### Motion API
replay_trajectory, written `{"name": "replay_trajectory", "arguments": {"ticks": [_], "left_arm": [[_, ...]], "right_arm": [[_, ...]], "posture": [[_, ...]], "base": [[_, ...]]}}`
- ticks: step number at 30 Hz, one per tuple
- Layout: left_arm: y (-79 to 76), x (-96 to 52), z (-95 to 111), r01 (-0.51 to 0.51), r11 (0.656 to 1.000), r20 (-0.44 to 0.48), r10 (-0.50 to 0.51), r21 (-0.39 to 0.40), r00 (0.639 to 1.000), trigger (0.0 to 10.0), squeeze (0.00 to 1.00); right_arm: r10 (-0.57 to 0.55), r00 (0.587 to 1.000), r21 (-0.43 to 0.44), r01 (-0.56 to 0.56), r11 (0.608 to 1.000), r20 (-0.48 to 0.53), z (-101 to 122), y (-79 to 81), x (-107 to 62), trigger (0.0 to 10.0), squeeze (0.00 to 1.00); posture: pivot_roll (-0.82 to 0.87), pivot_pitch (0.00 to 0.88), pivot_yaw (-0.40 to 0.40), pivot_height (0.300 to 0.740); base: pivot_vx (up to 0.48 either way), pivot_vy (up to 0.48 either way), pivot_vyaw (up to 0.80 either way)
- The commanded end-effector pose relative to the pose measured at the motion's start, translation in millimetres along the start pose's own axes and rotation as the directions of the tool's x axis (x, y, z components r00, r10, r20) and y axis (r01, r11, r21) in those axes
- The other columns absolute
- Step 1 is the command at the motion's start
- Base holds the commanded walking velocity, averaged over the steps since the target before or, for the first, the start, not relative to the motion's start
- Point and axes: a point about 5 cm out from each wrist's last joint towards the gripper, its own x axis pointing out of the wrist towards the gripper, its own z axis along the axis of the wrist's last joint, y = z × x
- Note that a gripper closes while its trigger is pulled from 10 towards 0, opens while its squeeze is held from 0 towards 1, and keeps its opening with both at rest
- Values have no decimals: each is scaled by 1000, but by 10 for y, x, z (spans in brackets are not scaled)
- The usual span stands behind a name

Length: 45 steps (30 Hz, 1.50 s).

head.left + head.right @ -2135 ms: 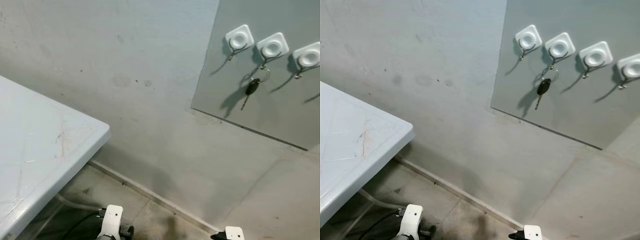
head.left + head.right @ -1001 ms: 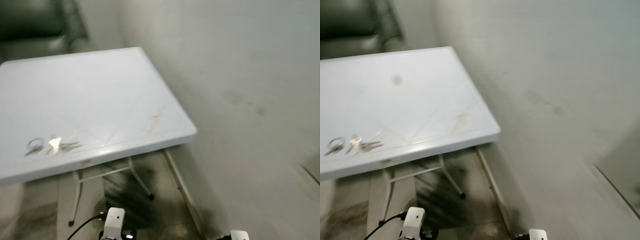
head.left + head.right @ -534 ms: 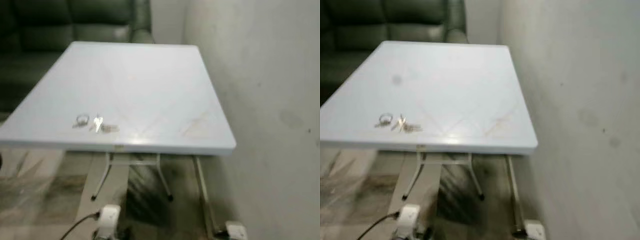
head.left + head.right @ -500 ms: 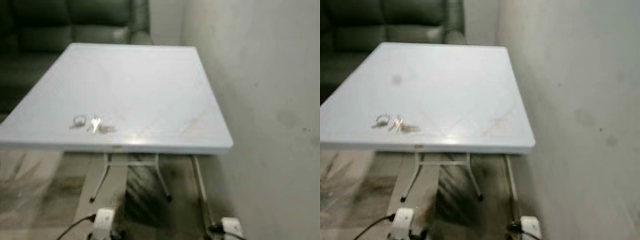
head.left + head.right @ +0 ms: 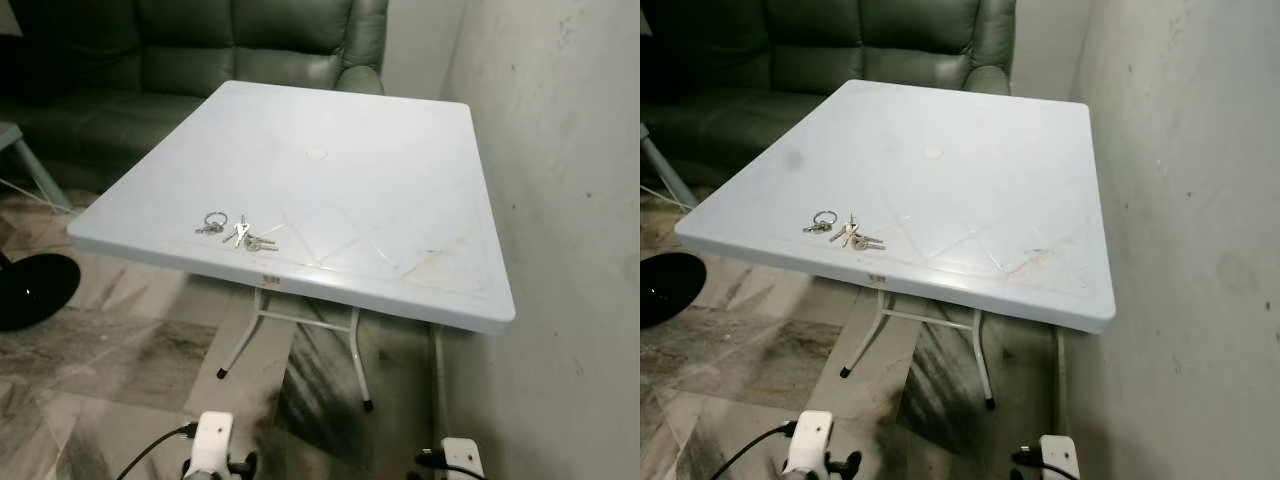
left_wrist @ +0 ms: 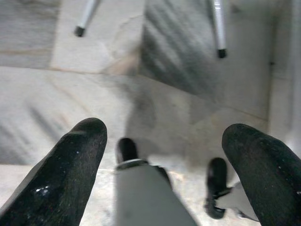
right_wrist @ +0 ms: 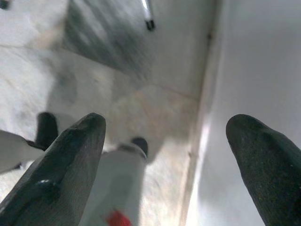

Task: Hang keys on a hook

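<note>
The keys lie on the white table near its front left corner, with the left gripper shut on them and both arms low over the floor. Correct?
Not quite. The keys do lie on the white table, but the left gripper is open over the floor, holding nothing, as the left wrist view shows.

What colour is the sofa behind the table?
Dark green, leather-looking; the sofa shows best in the left eye view, beyond the white table.

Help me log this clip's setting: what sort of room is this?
Probably a home living room: a dark green leather sofa stands behind a white folding table set against a plain wall, on a marble-patterned floor. A bunch of keys lies on the table.
</note>
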Motion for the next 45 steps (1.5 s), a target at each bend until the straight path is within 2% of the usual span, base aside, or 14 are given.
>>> {"name": "replay_trajectory", "arguments": {"ticks": [1, 26, 45], "left_arm": [[56, -17, -43, -15, 1000, -13, 15, 5, 1000, 10000, 0], [30, -7, -3, -7, 1000, 9, 8, -18, 1000, 10000, 0], [72, -5, 31, -13, 1000, 14, 13, -21, 1000, 10000, 0]], "right_arm": [[1, 1000, 13, -1, 1000, 6, 21, 7, 7, 10000, 0], [1, 1000, 26, -2, 1000, 15, 35, -5, 7, 10000, 0], [3, 1000, 36, -4, 999, 18, 39, -6, 8, 10000, 0]], "posture": [[-20, 0, -54, 740], [-20, 0, -58, 740], [-20, 0, -57, 740]], "base": [[0, 251, 0], [0, 396, 0], [0, 414, 0]]}}
